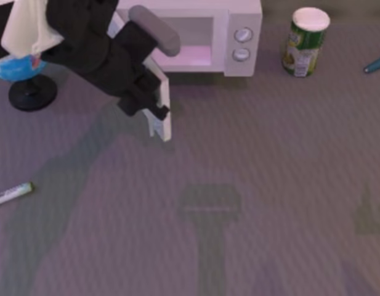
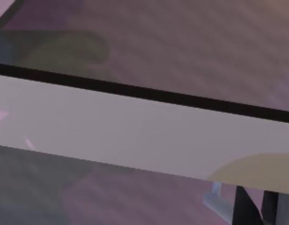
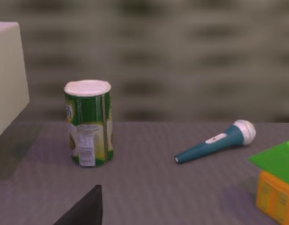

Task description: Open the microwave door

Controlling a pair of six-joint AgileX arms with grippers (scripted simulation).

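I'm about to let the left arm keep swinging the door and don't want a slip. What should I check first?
1. Microwave door swung out from the microwave: ok.
2. Pinkish inside visible: ok.
3. Left gripper at the door's free edge: ok.
4. Fingers' hold on the door: cannot tell.
5. Green can apart from the door's path: ok.
6. Right arm out of the top view: ok.

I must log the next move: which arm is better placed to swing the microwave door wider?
Left. The left gripper is at the microwave door, already swung out from the microwave. The right arm is out of the top view.
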